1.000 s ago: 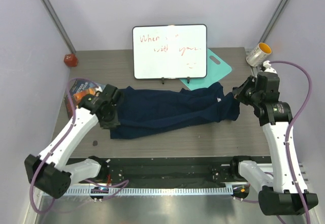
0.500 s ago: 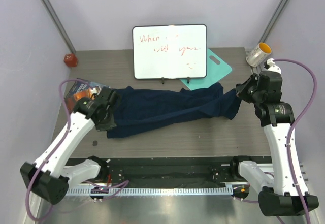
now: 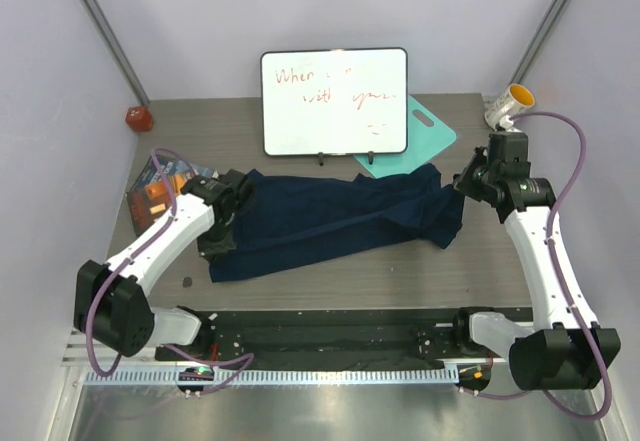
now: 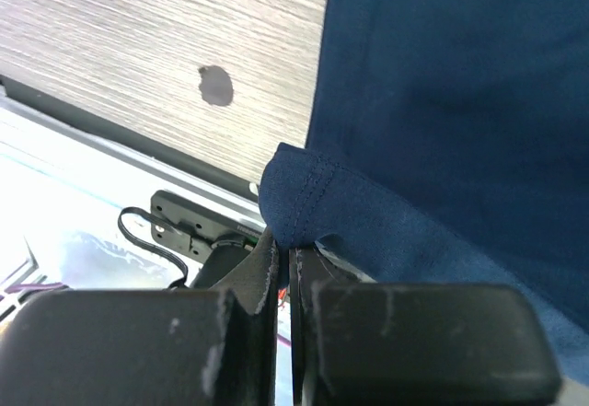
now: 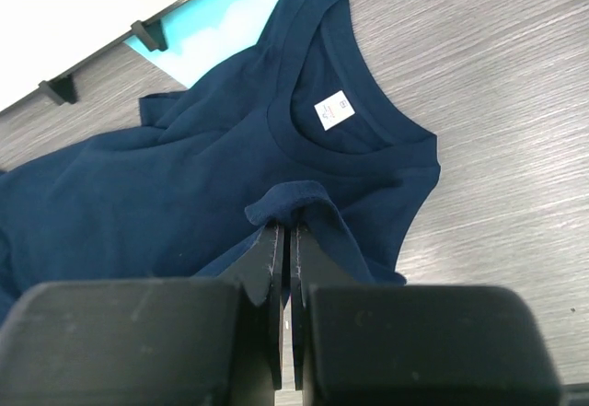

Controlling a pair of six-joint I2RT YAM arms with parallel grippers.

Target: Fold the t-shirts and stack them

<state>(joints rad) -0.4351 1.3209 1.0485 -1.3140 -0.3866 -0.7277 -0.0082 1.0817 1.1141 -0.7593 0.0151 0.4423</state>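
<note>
A dark navy t-shirt (image 3: pixel 330 216) lies stretched across the middle of the table, folded lengthwise, its collar end to the right. My left gripper (image 3: pixel 222 229) is shut on the shirt's left hem edge (image 4: pixel 299 199), pinching a fold of fabric. My right gripper (image 3: pixel 463 183) is shut on the shirt's right end near the collar (image 5: pixel 285 205); the neck opening and white label (image 5: pixel 333 109) show in the right wrist view. Only one shirt can be made out.
A whiteboard (image 3: pixel 334 101) on a stand is at the back centre, with a teal board (image 3: pixel 425 131) behind the shirt to its right. A cup (image 3: pixel 508 105) is at the back right. A red object (image 3: pixel 137 117) and a colourful packet (image 3: pixel 160 179) are on the left.
Both grippers have lowered a little with the shirt's ends, and the left arm has swung inward. The shirt lies in about the same place.
</note>
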